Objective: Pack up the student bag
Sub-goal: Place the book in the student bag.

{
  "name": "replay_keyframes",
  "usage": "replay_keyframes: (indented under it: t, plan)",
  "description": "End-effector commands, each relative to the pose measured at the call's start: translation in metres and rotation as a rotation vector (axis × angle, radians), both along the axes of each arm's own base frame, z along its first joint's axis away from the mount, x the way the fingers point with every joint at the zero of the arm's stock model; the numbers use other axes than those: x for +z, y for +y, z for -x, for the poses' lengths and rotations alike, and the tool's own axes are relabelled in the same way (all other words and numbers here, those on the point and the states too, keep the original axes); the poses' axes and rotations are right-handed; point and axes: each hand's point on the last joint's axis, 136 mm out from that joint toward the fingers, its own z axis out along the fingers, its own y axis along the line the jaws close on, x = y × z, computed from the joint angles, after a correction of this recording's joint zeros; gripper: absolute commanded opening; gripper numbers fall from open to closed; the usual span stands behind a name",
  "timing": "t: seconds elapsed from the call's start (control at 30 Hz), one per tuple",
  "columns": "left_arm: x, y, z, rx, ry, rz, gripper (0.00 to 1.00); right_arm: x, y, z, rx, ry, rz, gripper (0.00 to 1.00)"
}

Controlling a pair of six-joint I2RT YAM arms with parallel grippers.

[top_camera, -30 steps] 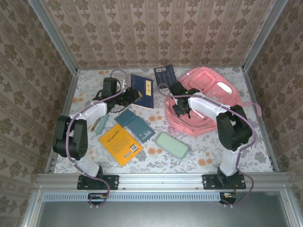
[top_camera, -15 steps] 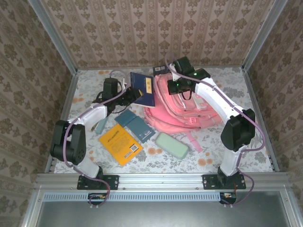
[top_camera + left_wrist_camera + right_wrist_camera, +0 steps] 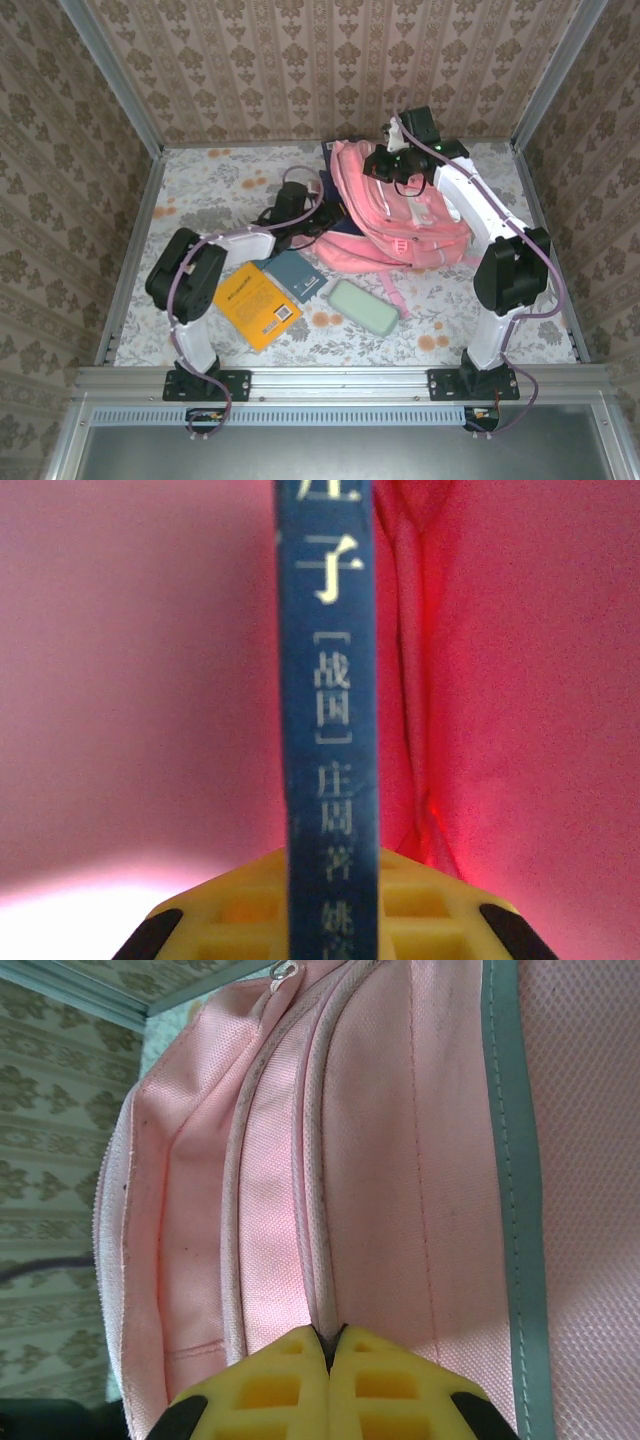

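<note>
The pink student bag (image 3: 405,225) sits propped up right of centre in the top view, near the back wall. The right gripper (image 3: 397,168) is pinched tight on its top seam. The left gripper (image 3: 303,222) clamps a blue book (image 3: 328,680), pink fabric on both sides. An orange book (image 3: 255,305) lies lower left.

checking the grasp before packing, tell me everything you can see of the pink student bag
The student bag is a pink woven-fabric backpack with piped seams and a pale teal stripe. It sits right of centre on the table, its top held up by the right gripper, shut on a seam ridge. A strap trails toward the near edge. The left gripper holds a blue book at its left-arm side, pink fabric either side of the spine.
</note>
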Motion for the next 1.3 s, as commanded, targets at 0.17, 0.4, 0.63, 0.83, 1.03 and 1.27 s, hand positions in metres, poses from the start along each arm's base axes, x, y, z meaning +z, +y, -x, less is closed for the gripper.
replay_keyframes:
  t: [0.17,0.4,0.63,0.83,1.03,1.27]
  plan:
    - [0.058,-0.077,-0.012,-0.005,-0.128,0.229,0.0,0.06,0.001,-0.009,0.0,-0.094,-0.246,0.0]
    - [0.017,-0.118,-0.007,-0.047,-0.059,0.173,0.0,0.06,-0.001,-0.011,0.003,-0.085,-0.279,0.0]
    - [-0.019,-0.123,0.001,-0.047,0.002,0.028,0.34,0.058,-0.007,-0.012,-0.005,-0.082,-0.283,0.0]
    - [-0.008,-0.088,0.009,-0.019,-0.029,-0.124,0.66,0.049,-0.024,-0.012,-0.039,-0.079,-0.272,0.0]
    - [-0.001,-0.043,0.024,0.001,-0.023,-0.268,0.83,0.032,-0.041,-0.005,-0.064,-0.071,-0.23,0.0]
    - [0.019,0.021,0.029,0.071,-0.033,-0.391,0.88,-0.015,-0.062,0.015,-0.071,0.004,-0.117,0.0]
